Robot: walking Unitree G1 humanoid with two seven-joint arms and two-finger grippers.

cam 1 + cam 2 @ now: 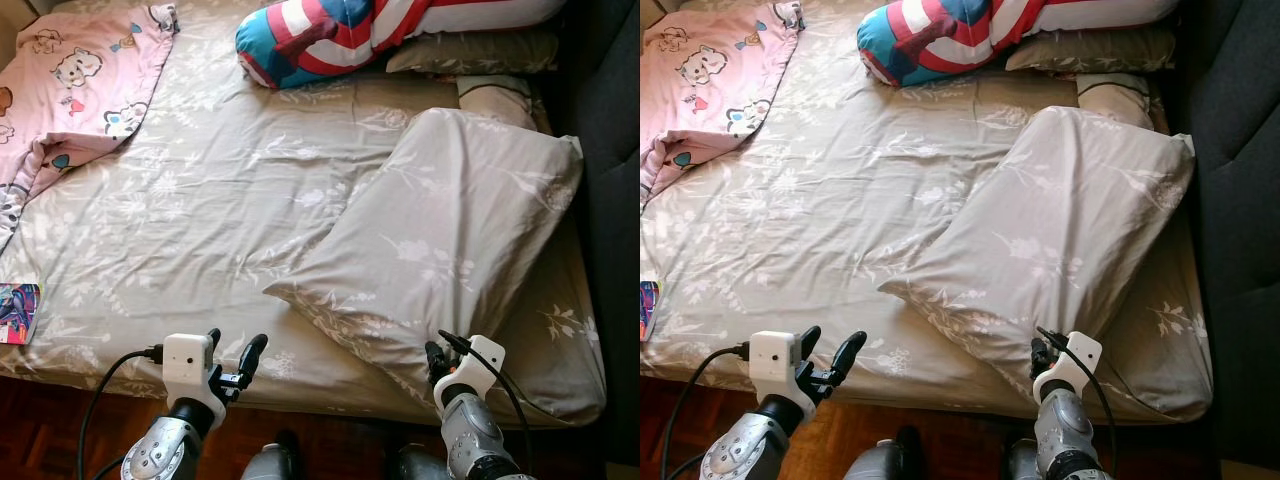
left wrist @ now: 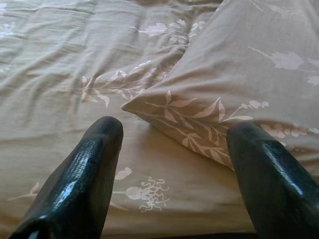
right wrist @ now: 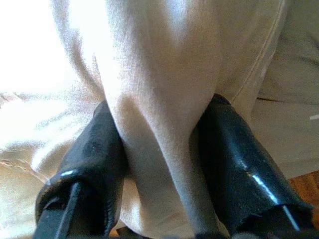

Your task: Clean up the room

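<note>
Booklet [image 1: 17,312]: a colourful printed cover lying flat at the bed's left near edge; well apart from both grippers
Blanket [image 1: 75,75]: pink with cartoon animals, bunched at the far left of the bed [image 1: 200,200]; its edge folds under itself
Bed sheet: beige-grey with a pale floral print, creased across the middle
Left gripper [image 1: 232,358]: over the near edge of the bed, left of the pillow; fingers [image 2: 82,174] spread wide with nothing between them; the pillow's near corner lies just ahead of it
Striped cushion [image 1: 330,35]: red, white and blue, at the head of the bed; a brown pillow [image 1: 470,52] lies just in front of its right half, touching it
Pillow [image 1: 450,240]: large, in the same floral fabric as the sheet; lies slantwise across the right half of the bed, partly covering a smaller beige pillow [image 1: 495,100] behind it
Right gripper [image 1: 440,355]: at the pillow's near edge; fingers [image 3: 89,159] pinching a fold of the pillowcase between them
Headboard [image 1: 610,150]: dark, upholstered, along the bed's right side
Floor [image 1: 50,430]: reddish wood parquet below the mattress edge
</note>
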